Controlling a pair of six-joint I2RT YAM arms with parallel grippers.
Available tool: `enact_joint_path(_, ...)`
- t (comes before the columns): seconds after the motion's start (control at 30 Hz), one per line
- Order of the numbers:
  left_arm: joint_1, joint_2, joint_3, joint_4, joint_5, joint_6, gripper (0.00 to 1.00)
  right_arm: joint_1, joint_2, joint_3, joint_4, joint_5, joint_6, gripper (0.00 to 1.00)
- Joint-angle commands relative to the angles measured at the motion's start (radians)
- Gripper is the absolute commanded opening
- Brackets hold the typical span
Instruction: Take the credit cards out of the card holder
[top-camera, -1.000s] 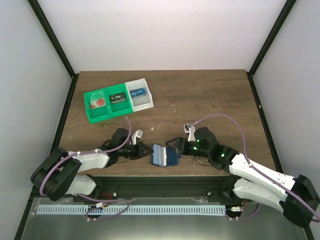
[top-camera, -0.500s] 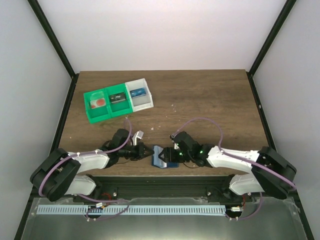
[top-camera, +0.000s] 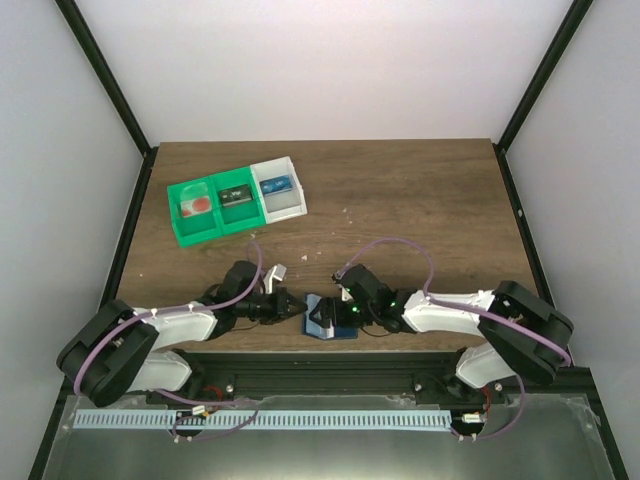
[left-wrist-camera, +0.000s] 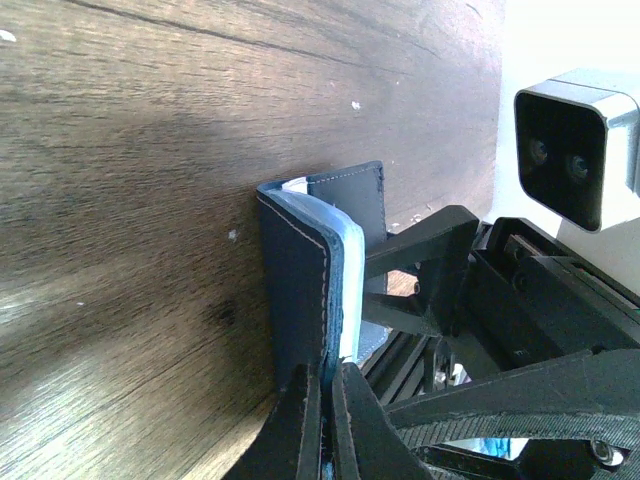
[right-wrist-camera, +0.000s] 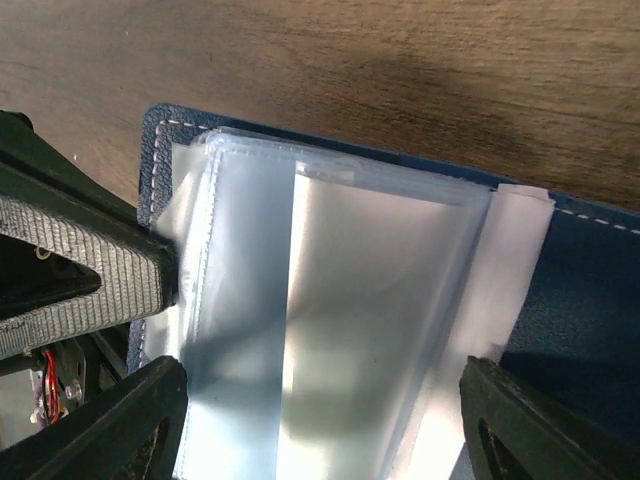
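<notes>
Wooden table (top-camera: 420, 200): left end effector (left-wrist-camera: 327, 378) pinches card holder (left-wrist-camera: 298, 275).

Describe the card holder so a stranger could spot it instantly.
On the wooden table, look at the near edge. The card holder sits there between the left pincer and right pincer. It is the only blue folding wallet, with clear sleeves inside, unlike the green-and-white tray farther back.

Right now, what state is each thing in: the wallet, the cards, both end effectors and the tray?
card holder, open, clear sleeves exposed
credit cards, in the tray, apparently none inside the sleeves
left end effector, shut on the card holder
right end effector, open over the sleeves
tray, all three compartments filled
</notes>
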Motion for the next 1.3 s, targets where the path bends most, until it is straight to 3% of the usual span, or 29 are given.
enact_joint_path(0.0, -0.006, -0.021, -0.010, 0.016, -0.008, -0.012, 0.00, 0.012, 0.023, 0.028, 0.033, -0.015, -0.008, 0.76)
enact_joint_path(0.5, -0.008, -0.060, -0.019, 0.004, -0.005, -0.018, 0.00, 0.013, 0.017, 0.006, -0.063, 0.083, -0.011, 0.71)
enact_joint_path(0.9, -0.008, -0.076, -0.027, -0.005, -0.011, -0.021, 0.00, 0.013, -0.124, 0.050, -0.401, 0.358, 0.018, 0.67)
enact_joint_path(1.03, -0.008, -0.083, -0.031, -0.002, -0.011, -0.029, 0.00, 0.013, -0.215, 0.068, -0.371, 0.268, -0.002, 0.64)
enact_joint_path(1.27, -0.008, -0.087, -0.033, -0.002, -0.017, -0.036, 0.00, 0.013, -0.239, 0.044, -0.097, 0.035, -0.023, 0.57)
